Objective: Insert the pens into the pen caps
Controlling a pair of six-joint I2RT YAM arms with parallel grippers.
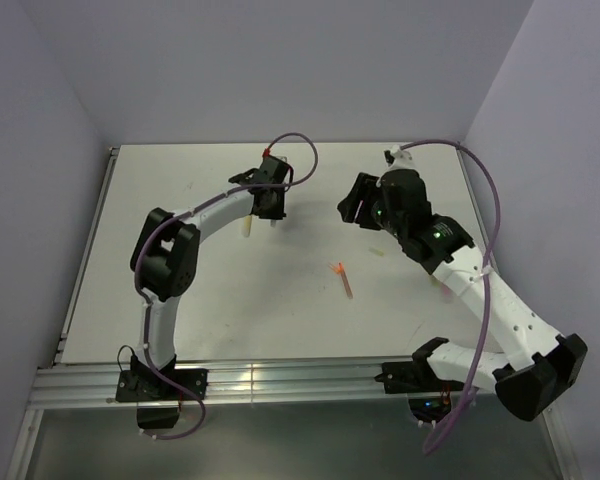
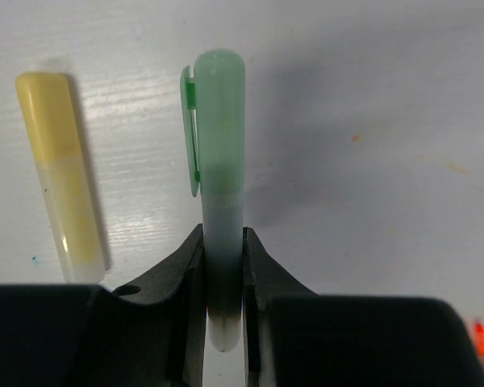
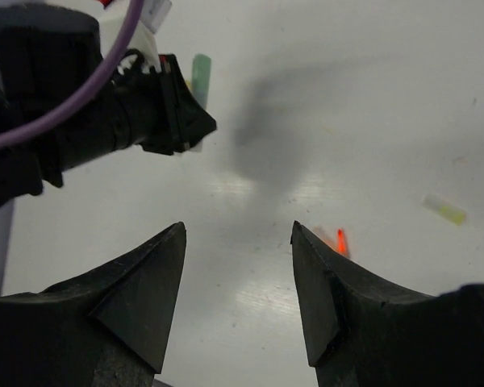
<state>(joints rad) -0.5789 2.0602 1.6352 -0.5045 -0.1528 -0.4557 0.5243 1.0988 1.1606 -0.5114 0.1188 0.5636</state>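
At the bottom of the left wrist view, our left fingers (image 2: 181,270) clamp the translucent mint pen (image 2: 223,242), its glossy round-tipped cap (image 2: 219,113) looking seated. We should probably lower it flat beside the cloudy yellow pen (image 2: 64,177) on the pale counter (image 2: 371,121). Our right fingers (image 3: 145,274) stand apart, empty, facing the slim orange pen (image 3: 340,240).

White tabletop (image 1: 280,320) between plain pale lavender walls (image 1: 280,70), aluminium rails (image 1: 300,383) along its near edge.

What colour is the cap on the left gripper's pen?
Mint green plastic cap; left wrist view.
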